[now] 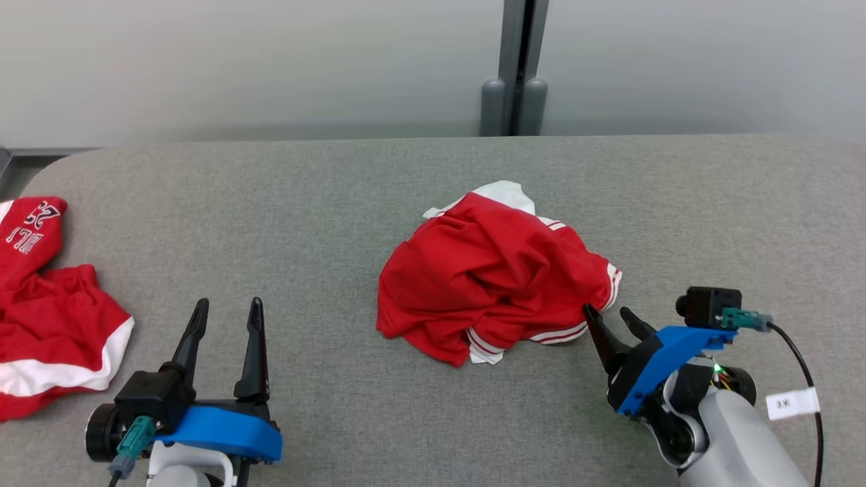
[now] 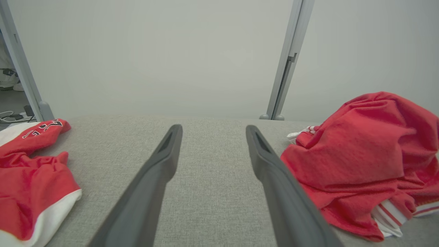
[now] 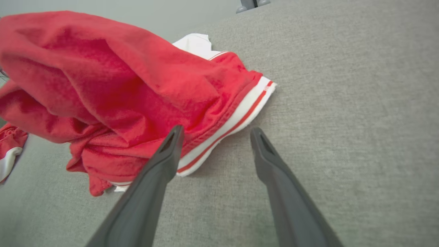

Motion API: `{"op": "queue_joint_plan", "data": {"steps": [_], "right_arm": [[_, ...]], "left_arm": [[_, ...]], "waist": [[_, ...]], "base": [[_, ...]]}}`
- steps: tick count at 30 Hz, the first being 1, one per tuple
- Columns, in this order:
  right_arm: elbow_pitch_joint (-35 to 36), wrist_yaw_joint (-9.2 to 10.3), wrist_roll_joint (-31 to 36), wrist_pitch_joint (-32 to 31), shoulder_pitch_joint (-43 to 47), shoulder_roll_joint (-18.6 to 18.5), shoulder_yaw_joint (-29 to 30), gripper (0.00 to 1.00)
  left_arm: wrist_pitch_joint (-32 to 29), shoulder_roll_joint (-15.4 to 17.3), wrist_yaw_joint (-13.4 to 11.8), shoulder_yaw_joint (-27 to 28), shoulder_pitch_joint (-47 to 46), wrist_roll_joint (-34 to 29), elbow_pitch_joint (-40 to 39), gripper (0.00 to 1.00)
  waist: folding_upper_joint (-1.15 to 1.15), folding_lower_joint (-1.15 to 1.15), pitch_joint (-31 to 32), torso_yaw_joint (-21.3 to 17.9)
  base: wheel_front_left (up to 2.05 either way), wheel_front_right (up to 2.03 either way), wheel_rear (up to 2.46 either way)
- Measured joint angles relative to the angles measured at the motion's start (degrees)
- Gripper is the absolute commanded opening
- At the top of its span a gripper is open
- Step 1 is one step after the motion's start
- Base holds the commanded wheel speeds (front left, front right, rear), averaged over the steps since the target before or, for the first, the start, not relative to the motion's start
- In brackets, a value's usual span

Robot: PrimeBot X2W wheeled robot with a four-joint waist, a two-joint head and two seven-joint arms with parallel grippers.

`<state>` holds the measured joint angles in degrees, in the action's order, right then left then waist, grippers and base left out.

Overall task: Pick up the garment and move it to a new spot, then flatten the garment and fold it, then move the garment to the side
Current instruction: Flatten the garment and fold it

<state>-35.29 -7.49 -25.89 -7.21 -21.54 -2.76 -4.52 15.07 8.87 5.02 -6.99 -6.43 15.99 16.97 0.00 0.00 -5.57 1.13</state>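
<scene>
A crumpled red garment (image 1: 494, 270) with white striped trim lies heaped in the middle of the grey table. My right gripper (image 1: 607, 312) stands open at the heap's lower right edge, one fingertip close to the striped hem, nothing between the fingers. From the right wrist camera the garment (image 3: 120, 89) spreads across the left half, and its striped hem (image 3: 236, 113) lies just past my open right gripper (image 3: 216, 132). My left gripper (image 1: 229, 304) is open over bare cloth at the lower left. In the left wrist view the garment (image 2: 363, 154) sits right of my open left gripper (image 2: 212, 127).
A second red and white garment (image 1: 47, 304) with lettering lies at the table's left edge, also in the left wrist view as a red heap (image 2: 31, 171). The grey fabric table (image 1: 338, 203) ends at a pale wall with a grey post (image 1: 517, 67) behind it.
</scene>
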Motion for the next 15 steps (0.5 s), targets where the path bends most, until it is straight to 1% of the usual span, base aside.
{"op": "queue_joint_plan", "data": {"steps": [5,8,9,10,11,15], "right_arm": [[-9.9,0.00,-2.0,1.4,-5.8,0.0,-1.3,1.00],[-14.7,0.00,-3.7,2.9,-8.7,0.1,-3.1,1.00],[-16.1,0.00,-4.0,3.6,-9.6,0.1,-3.5,0.46],[-17.2,0.00,-4.4,4.2,-10.3,0.0,-4.1,0.27],[-17.9,0.01,-4.6,5.4,-10.9,0.0,-4.8,0.00],[-18.0,0.00,-4.3,11.1,-13.2,0.0,-6.6,0.00]], "left_arm": [[0.0,-0.4,0.4,-0.7,-1.2,-0.6,0.2,1.00],[0.0,-0.6,0.5,-0.8,-1.7,-0.9,0.2,1.00],[0.0,-0.6,0.6,-0.8,-1.8,-0.9,0.2,1.00],[0.0,-0.7,0.6,-0.9,-1.9,-1.0,0.3,1.00],[0.0,-0.9,0.6,-0.9,-1.9,-1.0,0.4,1.00],[0.0,-1.2,0.9,-0.9,-1.9,-1.0,0.9,1.00]], "waist": [[0.00,0.00,-1.3,1.4],[0.00,0.00,-1.8,2.1],[0.00,0.00,-1.9,2.2],[0.00,0.00,-1.9,2.4],[0.00,0.00,-1.8,2.5],[0.00,0.00,-1.0,2.8]], "base": [[0.00,0.00,0.00],[0.00,0.00,0.00],[0.00,0.00,0.00],[0.00,0.00,0.00],[0.00,0.00,0.00],[0.00,0.00,0.00]]}}
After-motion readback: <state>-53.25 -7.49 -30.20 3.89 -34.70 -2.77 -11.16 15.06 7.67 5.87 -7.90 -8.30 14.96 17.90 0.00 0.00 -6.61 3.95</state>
